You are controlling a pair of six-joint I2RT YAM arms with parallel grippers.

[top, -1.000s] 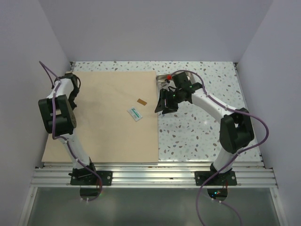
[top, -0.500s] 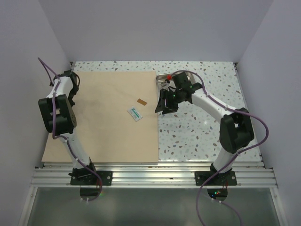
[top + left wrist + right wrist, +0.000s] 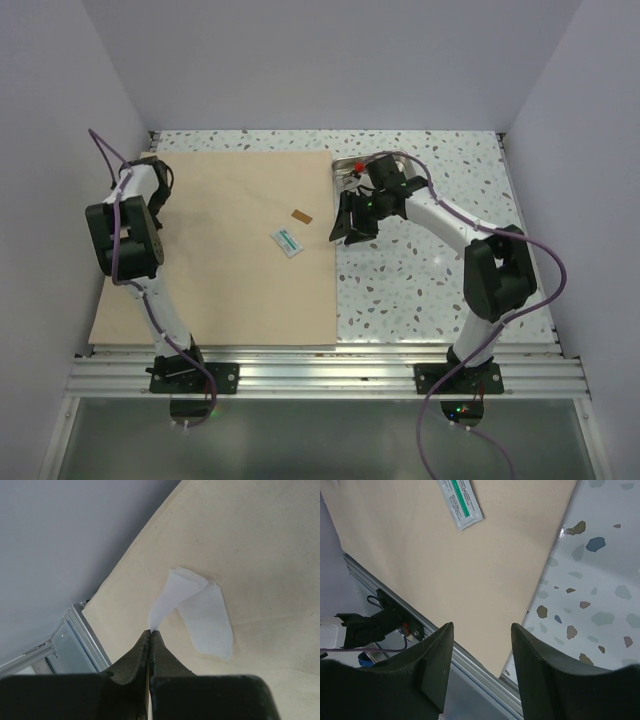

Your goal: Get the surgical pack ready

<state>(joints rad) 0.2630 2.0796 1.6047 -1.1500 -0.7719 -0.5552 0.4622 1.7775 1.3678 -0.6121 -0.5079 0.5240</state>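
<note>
1. Little has changed since the earlier view: the left arm (image 3: 122, 235) has drawn its elbow slightly toward the far side, and the right arm (image 3: 450, 225) stands almost as it was.
2. The left gripper (image 3: 151, 632) has its fingers closed, and they pinch one end of a white folded strip (image 3: 172, 592). The rest of the strip lies on the tan wrap sheet (image 3: 230, 270), just ahead of the fingertips.
3. The long axis of the strip runs away from the fingertips, forward and a little to the right. It then folds back toward the near side.
4. The right gripper (image 3: 481, 627) has its fingers open with nothing between them. Below them is the right edge of the wrap sheet, with the table (image 3: 430, 270) to the right of it.
5. The green-striped packet (image 3: 460, 502) lies on the sheet ahead of the right fingers, and a small brown piece (image 3: 301, 216) lies near it.
6. The steel tray (image 3: 347, 172) stands on the table behind the right fingers, beside the far right corner of the sheet.
7. In my judgement the strip is work for the left arm alone. The right arm is clearly nearer to the tray, which is not yet on the sheet.
</note>
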